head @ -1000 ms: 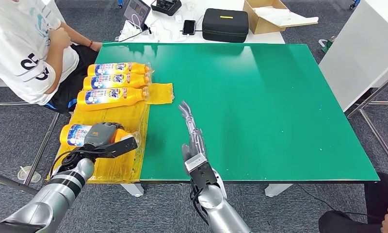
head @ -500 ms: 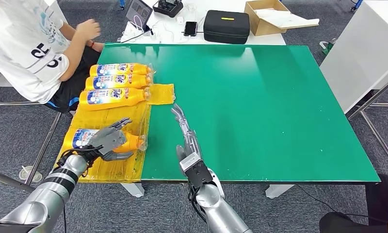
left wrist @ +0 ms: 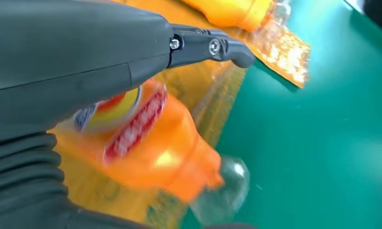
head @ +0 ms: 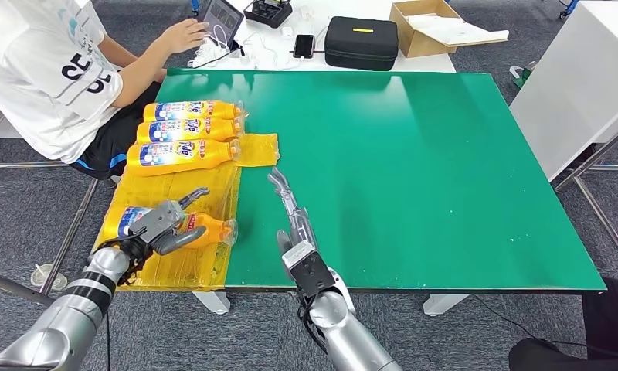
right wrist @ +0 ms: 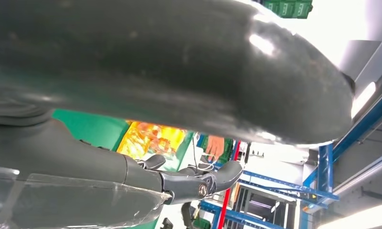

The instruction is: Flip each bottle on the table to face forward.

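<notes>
On the yellow mat [head: 253, 146] at the table's [head: 414, 154] left edge: three bottles [head: 184, 130] label-up in a row, fourth bottle [head: 184, 224] nearest, label showing, left hand [head: 163, 222] loosely over it, fingers spread; right hand [head: 293, 220] flat, holding nothing; seemingly nearly finished.

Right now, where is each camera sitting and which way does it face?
Head view: high on the body, looking down at the green table; both arms show.
Left wrist view: behind the left hand, facing the near bottle.
Right wrist view: behind the right hand, tilted upward.
Head and left wrist views share the near bottle.
</notes>
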